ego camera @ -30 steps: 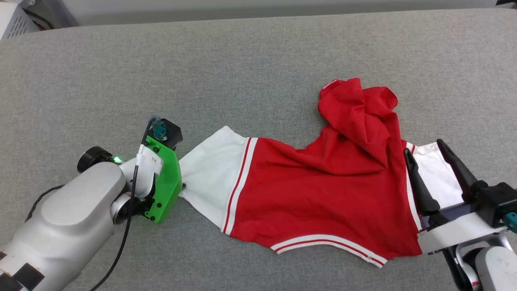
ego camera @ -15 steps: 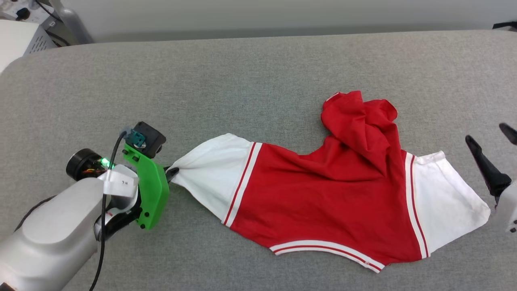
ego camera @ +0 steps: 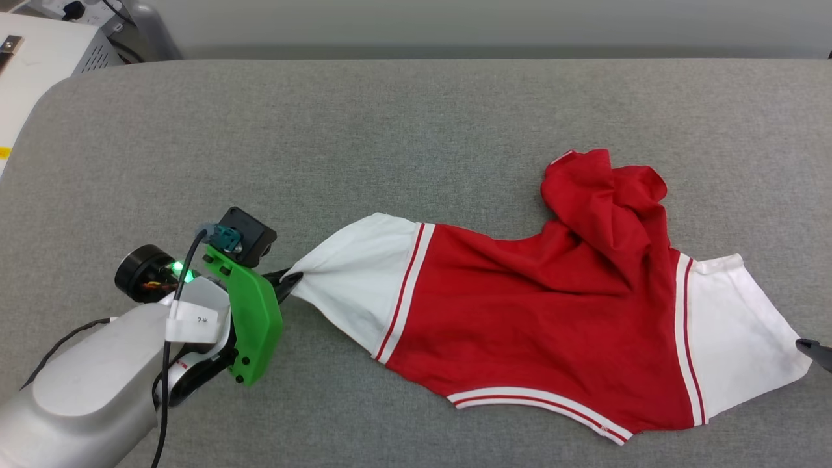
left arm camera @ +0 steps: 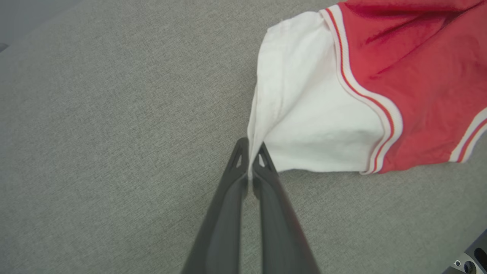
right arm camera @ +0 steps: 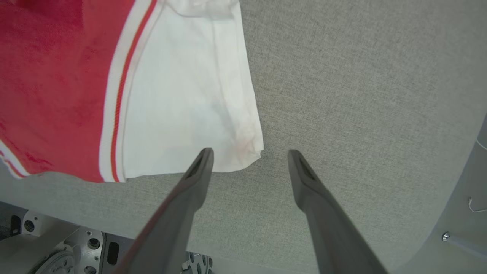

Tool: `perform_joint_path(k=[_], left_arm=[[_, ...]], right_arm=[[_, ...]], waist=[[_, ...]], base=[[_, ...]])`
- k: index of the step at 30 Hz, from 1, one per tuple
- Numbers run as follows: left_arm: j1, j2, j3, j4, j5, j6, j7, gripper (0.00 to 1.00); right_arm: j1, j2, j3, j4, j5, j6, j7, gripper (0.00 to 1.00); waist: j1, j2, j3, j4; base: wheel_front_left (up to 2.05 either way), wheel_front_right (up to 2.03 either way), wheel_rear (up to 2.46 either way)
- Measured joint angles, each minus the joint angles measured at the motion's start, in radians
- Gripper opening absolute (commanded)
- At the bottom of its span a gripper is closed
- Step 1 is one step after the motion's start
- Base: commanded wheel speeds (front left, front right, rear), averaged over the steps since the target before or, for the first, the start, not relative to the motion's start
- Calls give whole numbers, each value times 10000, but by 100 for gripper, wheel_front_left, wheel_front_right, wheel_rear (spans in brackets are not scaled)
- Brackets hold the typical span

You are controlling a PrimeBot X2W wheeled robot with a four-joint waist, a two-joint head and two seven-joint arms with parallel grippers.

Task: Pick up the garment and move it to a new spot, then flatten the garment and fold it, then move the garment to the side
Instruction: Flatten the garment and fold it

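garment (ego camera: 539, 312) sleeve: pinched in left gripper (left arm camera: 252, 146) | right gripper (right arm camera: 250, 153): spread, beside sleeve

One garment (ego camera: 539, 325) with two white sleeves (ego camera: 351, 273); left gripper (left arm camera: 251, 145) and right gripper (right arm camera: 249, 158), two in all, each with two dark fingers (right arm camera: 182, 198); one grey table (ego camera: 390, 130); one green bracket (ego camera: 253, 318); one white cabinet (ego camera: 39, 58).
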Motion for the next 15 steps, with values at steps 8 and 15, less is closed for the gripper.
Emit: perform_joint_path(k=[8, 15], left_arm=[[-20, 12, 82, -167, 67, 94, -119, 0], [-24, 0, 113, -144, 63, 96, -255, 0]], right_arm=[[-755, 692, 865, 1699, -196, 0, -244, 100], [-1193, 915, 1868, 3191, -545, 0, -855, 100]], waist=[[0, 0, 391, 156], [0, -1, 654, 273]], base=[[0, 0, 0], [0, 0, 0]])
